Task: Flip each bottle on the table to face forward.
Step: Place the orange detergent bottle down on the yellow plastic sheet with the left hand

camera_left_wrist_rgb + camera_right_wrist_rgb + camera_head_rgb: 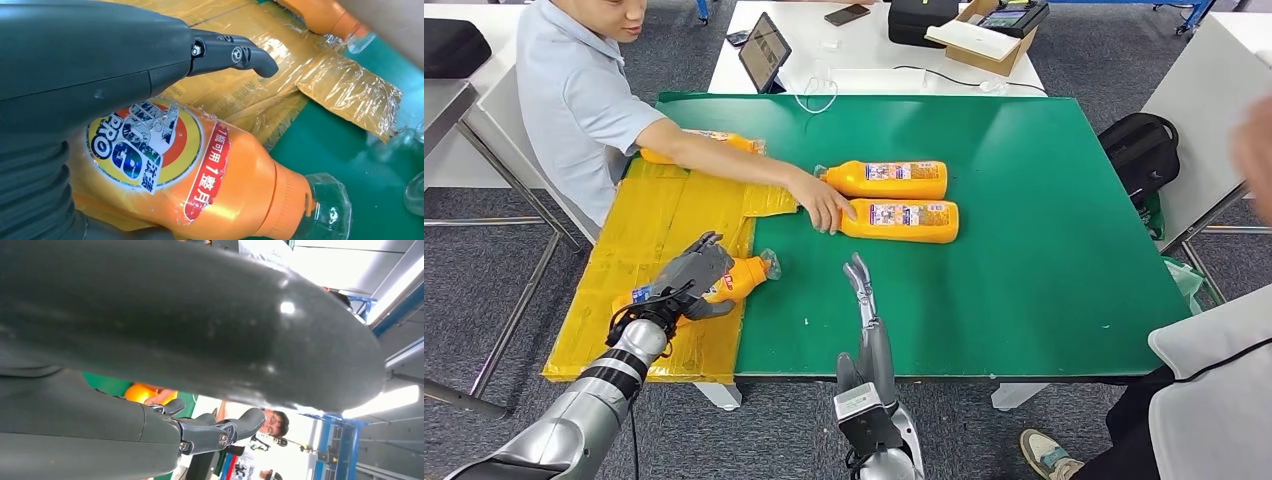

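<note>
Roughly: left hand [686, 280] open over near bottle [736, 280], cap twd worktop [1044, 250] centre, label up; right hand [860, 282] empty, fingers straight, farther off.

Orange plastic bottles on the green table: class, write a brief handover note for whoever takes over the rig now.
Left robot hand: open over an orange plastic bottle lying on the yellow taped sheet, front label up in the left wrist view.
Right robot hand: open, fingers straight above the green table.
A person's hand touches one of two orange bottles with back labels up.
Another bottle lies behind the arm.
Left: those two need flipping.
</note>
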{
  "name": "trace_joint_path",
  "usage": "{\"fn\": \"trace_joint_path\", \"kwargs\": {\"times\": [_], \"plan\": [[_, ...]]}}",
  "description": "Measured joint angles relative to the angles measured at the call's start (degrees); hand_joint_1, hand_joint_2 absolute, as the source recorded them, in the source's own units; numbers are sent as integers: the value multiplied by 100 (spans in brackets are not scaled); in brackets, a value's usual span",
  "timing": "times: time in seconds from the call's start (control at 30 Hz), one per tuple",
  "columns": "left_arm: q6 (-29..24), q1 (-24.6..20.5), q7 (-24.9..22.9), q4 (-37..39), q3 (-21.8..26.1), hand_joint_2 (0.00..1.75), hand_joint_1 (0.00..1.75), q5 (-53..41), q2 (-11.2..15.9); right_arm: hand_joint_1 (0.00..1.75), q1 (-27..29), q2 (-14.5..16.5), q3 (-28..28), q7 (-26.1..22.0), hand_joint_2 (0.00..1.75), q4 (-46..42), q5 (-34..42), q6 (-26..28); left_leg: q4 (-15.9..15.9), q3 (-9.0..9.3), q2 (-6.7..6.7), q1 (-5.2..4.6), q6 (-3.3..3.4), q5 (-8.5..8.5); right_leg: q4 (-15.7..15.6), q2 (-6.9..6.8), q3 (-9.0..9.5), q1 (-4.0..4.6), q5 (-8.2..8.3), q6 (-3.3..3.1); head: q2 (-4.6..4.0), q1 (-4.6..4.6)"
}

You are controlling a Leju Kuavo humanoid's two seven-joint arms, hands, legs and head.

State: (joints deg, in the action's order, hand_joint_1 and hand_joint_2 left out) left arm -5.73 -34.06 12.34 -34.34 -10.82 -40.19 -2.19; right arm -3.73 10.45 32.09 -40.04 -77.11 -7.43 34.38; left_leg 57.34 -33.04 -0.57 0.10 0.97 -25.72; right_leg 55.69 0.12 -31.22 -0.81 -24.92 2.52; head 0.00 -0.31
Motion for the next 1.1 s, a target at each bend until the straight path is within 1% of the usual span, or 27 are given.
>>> {"fn": "trace_joint_path", "kwargs": {"times": [0.43, 0.5, 0.57, 0.63, 0.7, 0.73, 0.77, 0.83, 0.9, 0.93, 0.97, 1.0, 1.03, 1.07, 1.1], "plan": [[2, -11, 3, 22, 9, 175, 0, 6, -15, 0, -1, 0, -1, 0, 0, 31, 0, 3, 0, 5, 0, -1, 3, 2, 0, 0, 7, -1, 0, 0, 0, 0], [35, -7, 56, 22, 24, 175, 0, 117, -16, 0, -1, 0, -1, 0, 0, 36, -1, 28, 0, 5, 0, -1, 3, 2, 0, 0, 7, 0, 0, 0, 0, 0], [212, 26, 251, -12, 99, 175, 0, 561, -33, 0, -4, -1, -1, 0, 0, 50, -7, 100, 0, 6, -1, -1, 3, 2, 0, -1, 8, -1, 0, 0, 0, 0], [515, 190, 600, -219, 267, 175, 0, 1497, -99, 0, -6, -7, 2, 0, 0, 66, -50, 251, 0, 7, -1, -1, 3, 2, 0, -1, 8, -1, 0, 0, 0, 0], [702, 524, 898, -644, 468, 175, 0, 2614, -230, 0, -3, -24, 2, 0, 0, 72, -165, 417, 0, 5, 3, -2, 3, 2, -1, 0, 6, -2, 0, 0, 0, 1], [669, 738, 1014, -917, 542, 175, 0, 3088, -302, 0, 3, -33, -5, 0, 0, 72, -259, 472, 1, 3, 7, -2, 3, 1, -1, 2, 2, -2, 0, 0, 0, 2], [517, 958, 1143, -1239, 583, 175, 0, 3479, -367, 0, 18, -40, -31, 0, 0, 68, -395, 502, 1, 0, 11, -3, 4, 1, -2, 4, -2, -2, 0, 0, 0, 2], [-14, 1404, 1517, -1998, 625, 175, 0, 4140, -490, 0, 79, -43, -150, 0, 87, 41, -873, 530, 2, -11, 15, -3, 4, 0, -2, 8, -15, -2, 0, 0, 0, 2], [-614, 1843, 1921, -2809, 675, 175, 0, 4573, -595, 0, 125, -52, -335, 77, 175, 12, -1604, 538, 3, -24, 16, -3, 4, -1, -2, 10, -27, -1, 0, 1, 0, 2], [-935, 2110, 2124, -3290, 703, 175, 0, 4637, -640, 0, 96, -127, -451, 266, 175, 41, -2142, 536, 2, -27, 21, -3, 4, -3, -3, 17, -33, -1, 0, 1, 0, 0], [-1235, 2412, 2328, -3889, 719, 175, 0, 4598, -690, 0, 12, -272, -578, 621, 175, 135, -2803, 533, 3, -28, 27, -5, 4, -5, -5, 23, -37, -3, 1, 1, 0, -4], [-1512, 2721, 2536, -4547, 721, 175, 0, 4528, -747, 0, -96, -477, -737, 1079, 175, 275, -3589, 529, 3, -28, 25, -7, 8, -8, -7, 24, -38, -6, -2, 6, 0, -7], [-1669, 3016, 2675, -5149, 702, 175, 0, 4472, -800, 0, -208, -729, -914, 1578, 175, 459, -4303, 529, 3, -28, 11, -10, 13, -8, -10, 15, -36, -10, -7, 12, 0, -5], [-1749, 3289, 2755, -5714, 662, 175, 0, 4487, -838, 0, -328, -973, -1121, 1958, 175, 683, -4812, 532, 3, -29, -7, -15, 19, -8, -12, 0, -30, -15, -10, 17, 0, 10], [-1762, 3533, 2757, -6129, 609, 175, 0, 4572, -845, 0, -444, -1171, -1338, 2097, 175, 925, -5042, 535, 3, -33, -22, -19, 25, -9, -13, -13, -28, -18, -11, 25, 0, 26]]}}
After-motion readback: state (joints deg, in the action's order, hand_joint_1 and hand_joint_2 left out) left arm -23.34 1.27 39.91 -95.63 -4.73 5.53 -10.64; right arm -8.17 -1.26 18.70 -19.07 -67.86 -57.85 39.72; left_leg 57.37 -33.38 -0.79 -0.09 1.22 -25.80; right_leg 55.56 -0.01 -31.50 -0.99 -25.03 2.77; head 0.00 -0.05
